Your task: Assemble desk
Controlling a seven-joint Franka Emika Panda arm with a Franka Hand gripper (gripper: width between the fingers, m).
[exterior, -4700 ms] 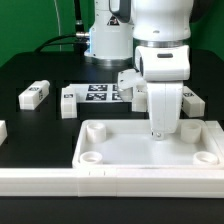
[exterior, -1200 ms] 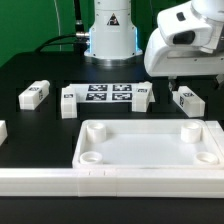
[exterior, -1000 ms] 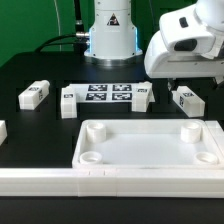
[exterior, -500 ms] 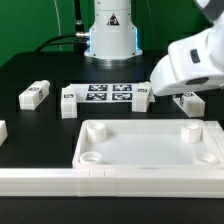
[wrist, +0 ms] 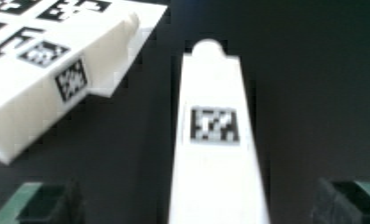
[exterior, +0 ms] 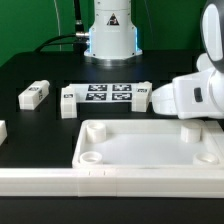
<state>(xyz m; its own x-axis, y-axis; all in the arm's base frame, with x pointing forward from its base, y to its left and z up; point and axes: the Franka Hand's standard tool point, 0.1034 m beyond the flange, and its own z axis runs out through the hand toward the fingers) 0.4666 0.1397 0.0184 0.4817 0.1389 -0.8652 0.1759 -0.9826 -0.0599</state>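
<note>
We judge the leg under the claw to be a light, stiff piece of hard plastic. It is square in section and smooth, so it may slip or tip onto another face if pinched off-centre. We would take it across its two long flat sides, about the middle by its tag, where the fingers can close squarely. The claw is released, its jaws spread wide, with a dark fingertip on either side of the leg and neither touching it, as far as the wrist view shows. The leg lies flat on the black table. We place it at the exterior view's right, just beyond the far edge of the tabletop, since the arm hides it there. The tabletop sits near and central, sockets up, with a long white rail along its near side. The closest trouble is the neighbouring leg, which lies beside ours with only a narrow dark strip of table between them. The finger on that side must drop into that gap without nudging it. The marker board lies farther toward the exterior view's left. The end leg and the outer leg are beyond it, well apart and no hindrance. The tabletop's raised rim is near, so we think any lift should clear it.
</note>
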